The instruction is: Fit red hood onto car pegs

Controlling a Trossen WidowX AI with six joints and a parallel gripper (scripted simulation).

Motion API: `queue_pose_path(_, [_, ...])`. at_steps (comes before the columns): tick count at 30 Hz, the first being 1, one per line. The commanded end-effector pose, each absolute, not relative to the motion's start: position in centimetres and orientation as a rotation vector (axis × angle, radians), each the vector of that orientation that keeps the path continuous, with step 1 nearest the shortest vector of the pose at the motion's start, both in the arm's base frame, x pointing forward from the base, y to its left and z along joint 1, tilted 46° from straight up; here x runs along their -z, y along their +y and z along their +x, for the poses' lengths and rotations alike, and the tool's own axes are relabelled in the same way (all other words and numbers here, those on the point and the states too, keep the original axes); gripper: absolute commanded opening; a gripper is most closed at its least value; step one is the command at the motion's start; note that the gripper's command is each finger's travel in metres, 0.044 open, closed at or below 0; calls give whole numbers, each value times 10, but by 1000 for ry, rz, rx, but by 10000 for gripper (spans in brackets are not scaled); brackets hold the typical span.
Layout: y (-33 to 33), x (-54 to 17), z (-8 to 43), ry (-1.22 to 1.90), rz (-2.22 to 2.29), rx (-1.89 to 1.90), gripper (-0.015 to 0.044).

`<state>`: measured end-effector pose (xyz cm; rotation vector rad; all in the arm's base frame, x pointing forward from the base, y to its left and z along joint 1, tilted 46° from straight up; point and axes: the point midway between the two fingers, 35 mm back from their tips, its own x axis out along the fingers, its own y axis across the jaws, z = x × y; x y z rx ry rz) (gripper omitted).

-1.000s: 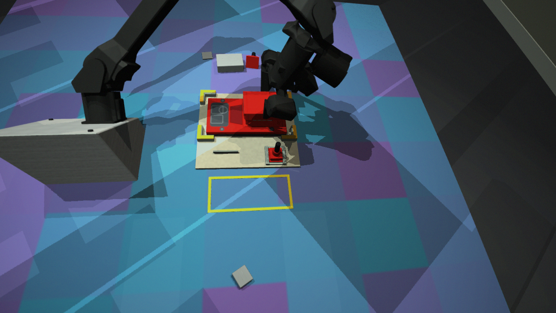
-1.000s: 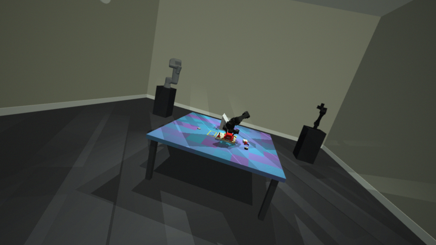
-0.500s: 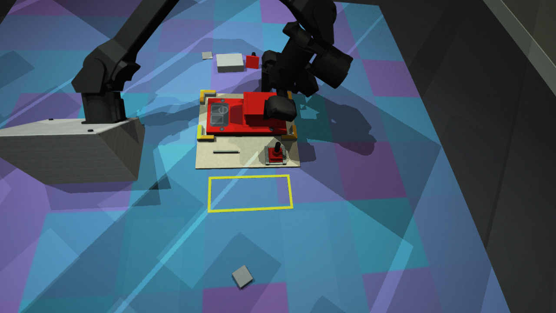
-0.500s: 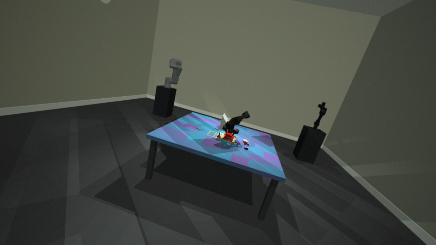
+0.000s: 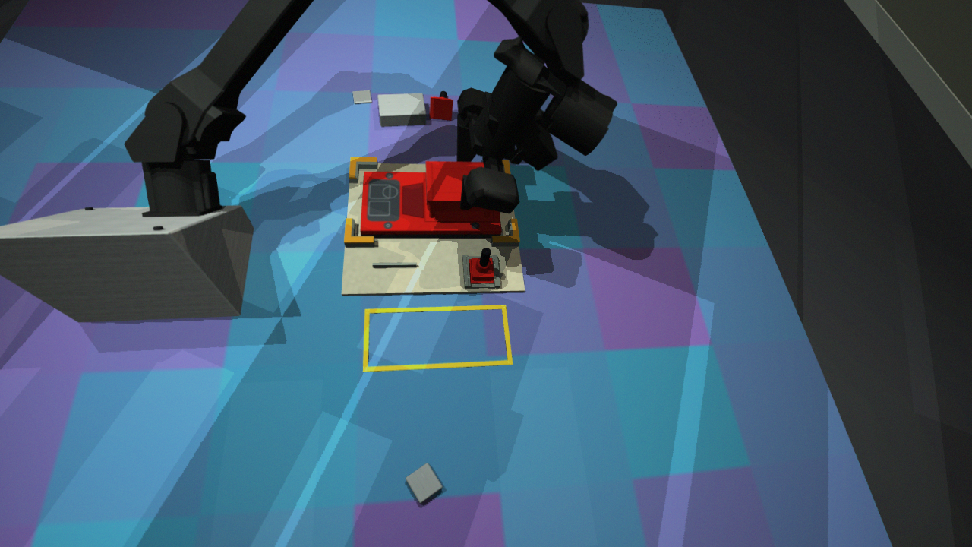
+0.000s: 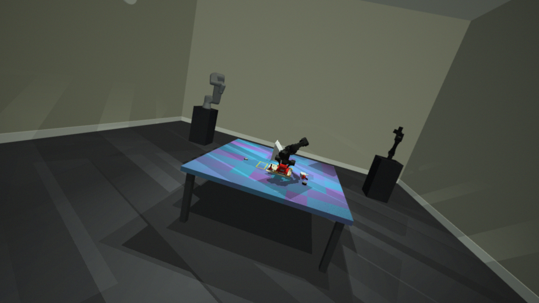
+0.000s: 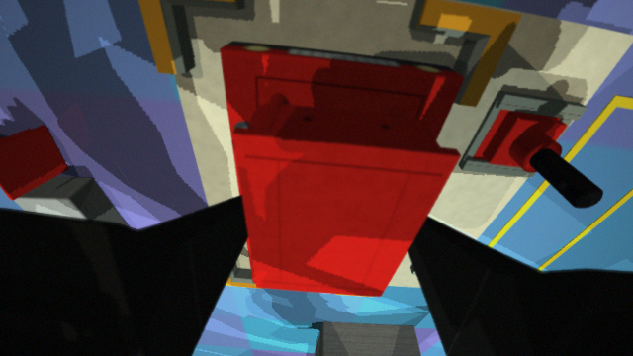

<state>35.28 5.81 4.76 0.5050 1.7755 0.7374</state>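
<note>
My gripper (image 7: 330, 210) is shut on the red hood (image 5: 448, 183) (image 7: 336, 193), with one black finger on each side of it. The hood is over the right-hand part of the red chassis (image 5: 411, 225) (image 7: 346, 74) in the top view. The chassis sits between the yellow corner stops of the pale jig board (image 5: 356, 275) (image 7: 213, 124). In the wrist view a red peg-like stub (image 7: 280, 101) shows beside the hood's upper edge. The engine block and the other pegs are hidden. Whether the hood touches the deck or its holes line up with the pegs cannot be told.
A red part with a black lever (image 5: 482, 268) (image 7: 536, 143) stands in a grey holder on the board, near a slim grey rod (image 5: 395, 264). Behind are a white block (image 5: 401, 109), a red piece (image 5: 441, 107) and a pale tile (image 5: 361, 96). A wedge-shaped box (image 5: 136, 265) stands left.
</note>
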Motion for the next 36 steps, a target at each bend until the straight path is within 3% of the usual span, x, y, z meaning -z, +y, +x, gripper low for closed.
queue_pose_path(1, [59, -47, 353, 1775, 515, -734, 0])
queue_pose_path(36, [72, -35, 353, 1774, 512, -736, 0])
